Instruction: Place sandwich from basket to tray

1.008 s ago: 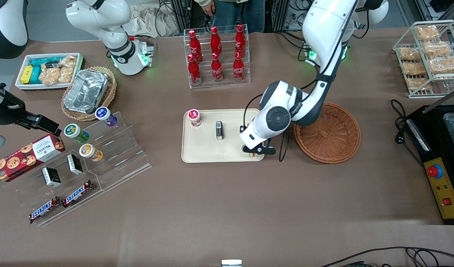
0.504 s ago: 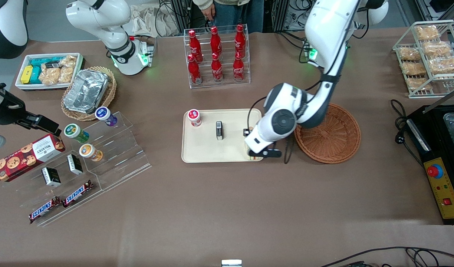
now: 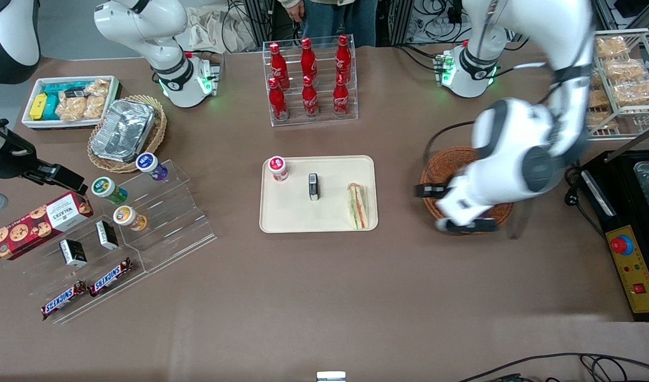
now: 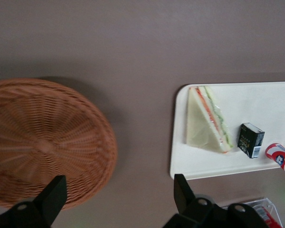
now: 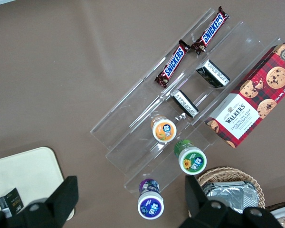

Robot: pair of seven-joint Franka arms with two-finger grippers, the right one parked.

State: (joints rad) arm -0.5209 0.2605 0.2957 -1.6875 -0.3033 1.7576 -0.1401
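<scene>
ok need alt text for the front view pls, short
A triangular sandwich lies on a cream tray beside a small black box and a red-capped cup. The working arm's gripper hangs open above the empty reddish-brown wicker basket, apart from the tray.

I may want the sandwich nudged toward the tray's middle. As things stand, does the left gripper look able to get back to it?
Probably yes. The sandwich lies uncovered on the tray, and the open gripper hangs over the basket beside it, nothing between them.
</scene>
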